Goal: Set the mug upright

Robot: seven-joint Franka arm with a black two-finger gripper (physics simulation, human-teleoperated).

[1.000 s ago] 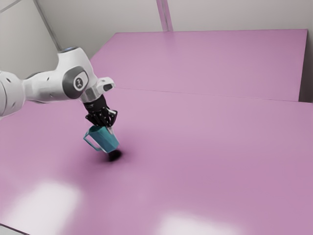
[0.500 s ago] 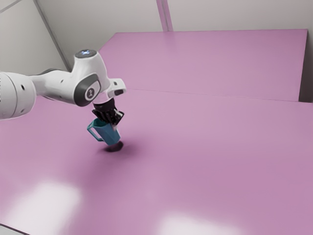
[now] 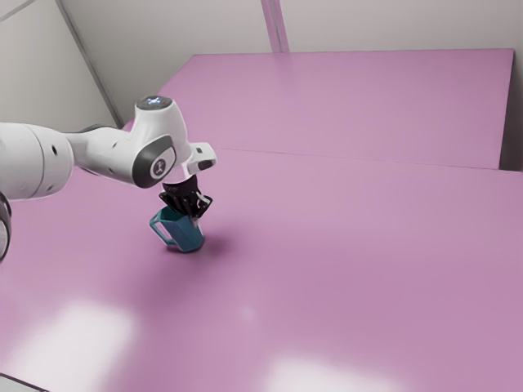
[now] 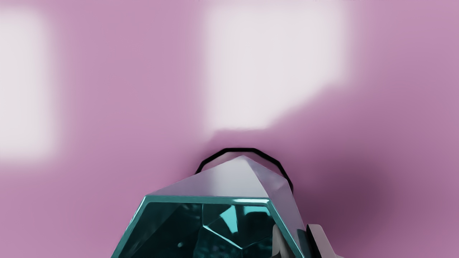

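The teal mug (image 3: 182, 229) leans slightly in the exterior view, its base at the pink table and its handle toward the exterior view's left. My gripper (image 3: 194, 219) comes down on its rim from above, pinching the wall on the side away from the handle. In the wrist view the open mouth of the mug (image 4: 208, 199) faces the camera. There one finger of my gripper (image 4: 294, 238) is inside the mug and the other outside, with the wall between them.
The pink table (image 3: 343, 245) stretches toward the exterior view's right. Behind it rise a pink panel (image 3: 343, 106) and a pale wall (image 3: 392, 24).
Over the last second my hand has moved toward the exterior view's right with the mug. The mug has turned closer to upright, and the dark gap of shadow beneath it has closed.
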